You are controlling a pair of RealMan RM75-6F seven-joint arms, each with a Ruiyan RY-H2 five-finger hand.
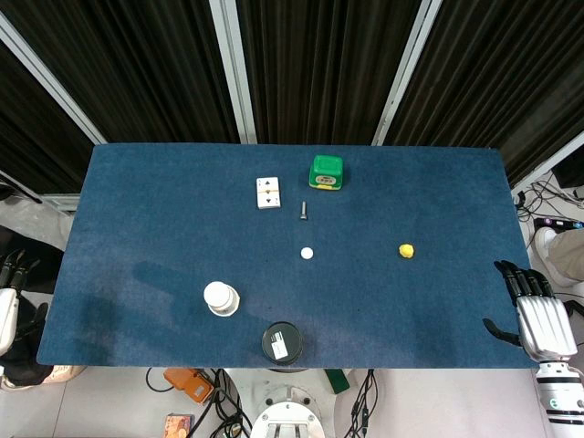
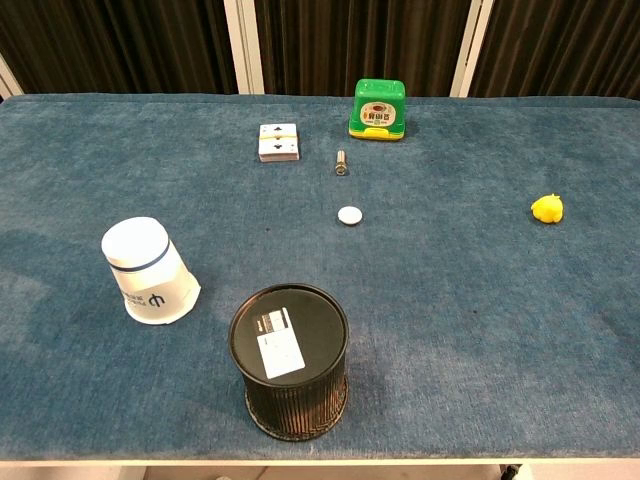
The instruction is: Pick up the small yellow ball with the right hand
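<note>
Reach is the step in hand, as far as I can judge: the right hand (image 1: 534, 315) hangs just off the right end of the worktop (image 1: 164, 219), near its front corner, holding nothing, its fingers (image 1: 520, 278) spread and pointing away from the robot. The small yellow ball (image 1: 407, 250) sits alone on the blue cloth, right of centre, well apart from the hand and to the far-left of it.

To do this well, I would bring the hand in over the cloth from the right, keeping it high until it stands above the ball, then lower with the fingers still apart so they straddle it. The ball looks light and a little lumpy; a nudge could roll it, so closing from both sides at once seems safer than sweeping at it. Nothing stands in the way: the white disc (image 1: 307, 254) is well to the ball's left.

The head view alone shows both hands. The left hand (image 1: 9, 283) is only a sliver at the picture's left edge, and I cannot tell how its fingers lie. The chest view shows no hands, but gives the ball's uneven shape more plainly, along with the label on the black tin (image 2: 289, 362) and the tilted white cup (image 2: 148, 270).
</note>
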